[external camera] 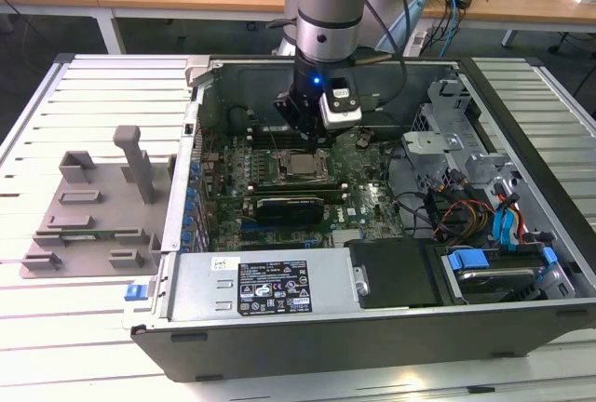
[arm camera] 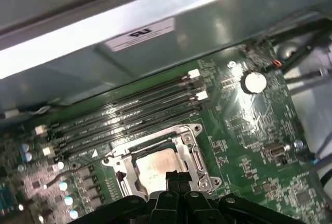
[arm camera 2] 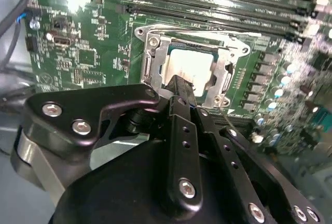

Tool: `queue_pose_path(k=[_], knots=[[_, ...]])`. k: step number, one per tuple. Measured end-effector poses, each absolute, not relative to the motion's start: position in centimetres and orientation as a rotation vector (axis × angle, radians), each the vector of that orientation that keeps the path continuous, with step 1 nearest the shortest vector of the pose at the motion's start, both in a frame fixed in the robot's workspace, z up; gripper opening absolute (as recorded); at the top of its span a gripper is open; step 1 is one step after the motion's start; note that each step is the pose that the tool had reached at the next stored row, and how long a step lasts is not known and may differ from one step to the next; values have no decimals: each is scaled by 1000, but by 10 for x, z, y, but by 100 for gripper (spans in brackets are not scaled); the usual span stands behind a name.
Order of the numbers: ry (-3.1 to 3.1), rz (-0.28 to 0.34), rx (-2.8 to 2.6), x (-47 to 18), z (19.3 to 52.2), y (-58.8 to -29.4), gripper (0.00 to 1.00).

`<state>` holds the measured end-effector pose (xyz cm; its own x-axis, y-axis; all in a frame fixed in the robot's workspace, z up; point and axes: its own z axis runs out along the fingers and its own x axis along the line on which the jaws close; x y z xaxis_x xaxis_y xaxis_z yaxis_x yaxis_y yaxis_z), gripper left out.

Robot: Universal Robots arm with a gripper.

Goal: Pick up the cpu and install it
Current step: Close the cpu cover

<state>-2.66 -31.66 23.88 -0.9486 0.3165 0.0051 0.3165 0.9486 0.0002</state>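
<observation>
The pincer (external camera: 312, 146) hung low inside the open computer case (external camera: 372, 346), at the end of the arm that came down from above. In both wrist views its two black fingertips (arm camera: 176, 175) stood pressed together with nothing between them, directly over one edge of the cpu (arm camera 2: 189, 71). Whether they touched the chip could not be told.

The cpu lay flat in the socket frame (arm camera 2: 153, 53) on the green motherboard (arm camera 2: 78, 53), its pale silvery top showing through the frame's opening. The metal frame surrounded it on all sides.

Just beside the socket ran the long black memory slots (arm camera: 124, 115), side by side and parallel to one edge of the frame. A round silver coin battery (arm camera: 255, 81) sat on the board farther off.

In the exterior view a long black card (external camera: 291, 208) lay across the board near the socket, on the side towards the camera. Nearer still sat a silver box with a label (external camera: 261, 286), against the case's near wall.

The case rested on a white slatted desk (external camera: 56, 328). A grey moulded tray (external camera: 93, 207) lay well apart on the exterior view's left.
</observation>
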Motion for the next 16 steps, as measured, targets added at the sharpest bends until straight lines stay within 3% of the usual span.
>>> queue_pose_path(k=[16], knots=[[-3134,0,137,-28,235,-318,11]])
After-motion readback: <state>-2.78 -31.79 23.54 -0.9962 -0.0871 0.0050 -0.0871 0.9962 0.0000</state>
